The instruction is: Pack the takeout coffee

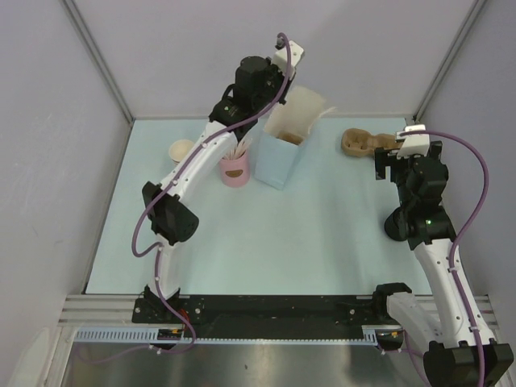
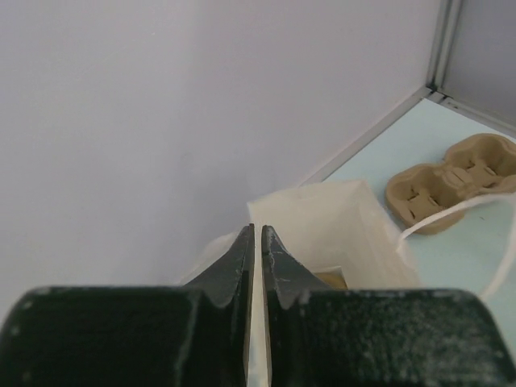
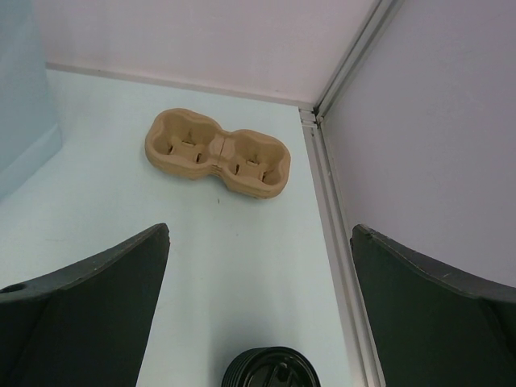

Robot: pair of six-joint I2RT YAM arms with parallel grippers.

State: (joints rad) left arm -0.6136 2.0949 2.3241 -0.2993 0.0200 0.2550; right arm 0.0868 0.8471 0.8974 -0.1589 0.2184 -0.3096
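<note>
Stack of black cup lids [image 3: 270, 369] at the bottom middle of the right wrist view, just below the right gripper [image 3: 260, 234], fingers wide open and empty. Probably light, thin, easy to squash, and loosely stacked, so likely to come apart if tipped. Best to hold gently around the sides and keep upright. At the top middle of the overhead view, left gripper [image 2: 256, 234] almost closed, seemingly pinching the rim of the paper bag [image 2: 355, 218].
</note>
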